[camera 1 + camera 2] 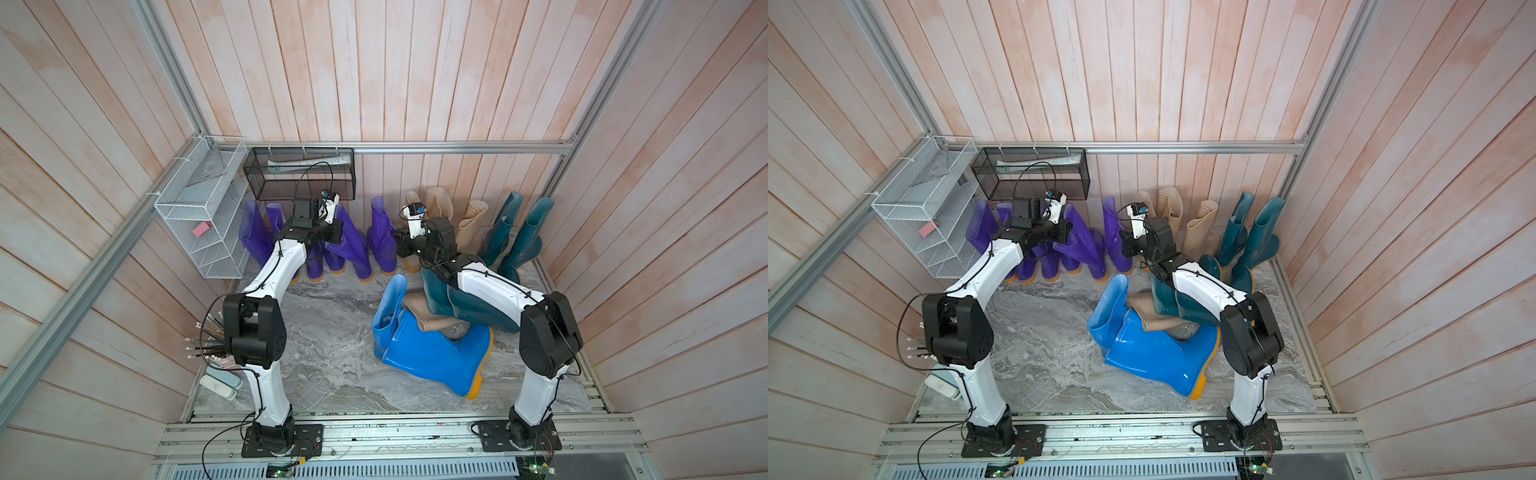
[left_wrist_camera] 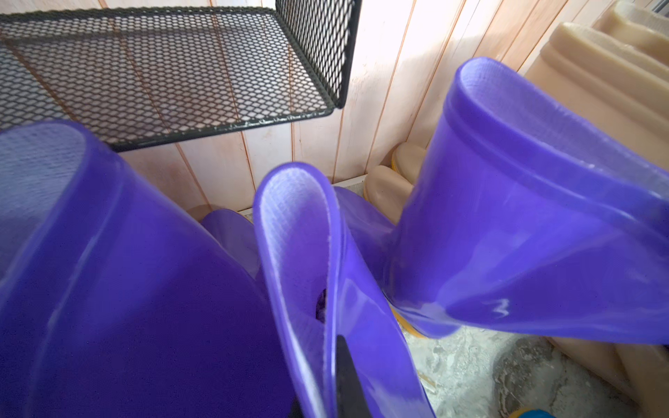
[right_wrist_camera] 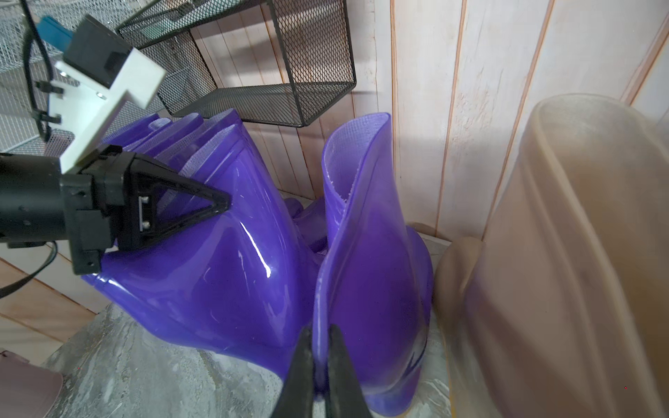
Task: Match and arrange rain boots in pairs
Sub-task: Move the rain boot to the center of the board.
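Right jaws: closed tight on the shaft edge of an upright glossy purple rubber boot (image 3: 369,260). It stands on the grey marbled surface (image 1: 332,374) close to the back plank wall, just beside the standing beige rubber boots (image 1: 471,226).

Left jaws: one on each side of the flattened cuff of a leaning purple rubber boot (image 2: 297,224), with a narrow gap between them. Cannot tell whether they press on it. This boot tilts among the other purple boots (image 1: 253,232), near the black mesh wall basket (image 1: 299,174).

Dark teal boots (image 1: 528,237) stand at the far right of the back wall.

Front right is a heap of lying boots: two bright blue boots (image 1: 432,353), a beige boot (image 1: 428,320), and teal boots (image 1: 469,309) on top, under the right arm.
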Action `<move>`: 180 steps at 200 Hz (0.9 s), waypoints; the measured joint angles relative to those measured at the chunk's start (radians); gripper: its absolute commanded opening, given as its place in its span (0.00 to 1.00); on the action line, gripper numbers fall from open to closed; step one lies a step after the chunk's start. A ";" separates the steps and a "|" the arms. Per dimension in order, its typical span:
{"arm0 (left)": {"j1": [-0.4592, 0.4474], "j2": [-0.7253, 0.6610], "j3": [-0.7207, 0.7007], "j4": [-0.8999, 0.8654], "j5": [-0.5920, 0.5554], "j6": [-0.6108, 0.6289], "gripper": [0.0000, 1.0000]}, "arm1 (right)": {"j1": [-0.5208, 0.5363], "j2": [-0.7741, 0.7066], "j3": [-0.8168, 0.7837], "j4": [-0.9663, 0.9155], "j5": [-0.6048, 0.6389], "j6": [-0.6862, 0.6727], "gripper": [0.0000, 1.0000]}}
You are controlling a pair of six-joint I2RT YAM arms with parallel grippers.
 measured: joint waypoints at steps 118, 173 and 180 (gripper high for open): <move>-0.042 -0.501 -0.308 0.117 0.115 -0.193 0.87 | 0.003 -0.006 0.029 -0.009 -0.026 -0.027 0.53; -0.225 -0.692 -0.753 0.278 -0.039 -0.289 0.69 | 0.003 -0.100 -0.042 -0.005 -0.010 -0.061 0.57; -0.234 -0.686 -0.805 0.297 -0.057 -0.307 0.73 | 0.003 -0.109 -0.051 -0.005 -0.008 -0.061 0.57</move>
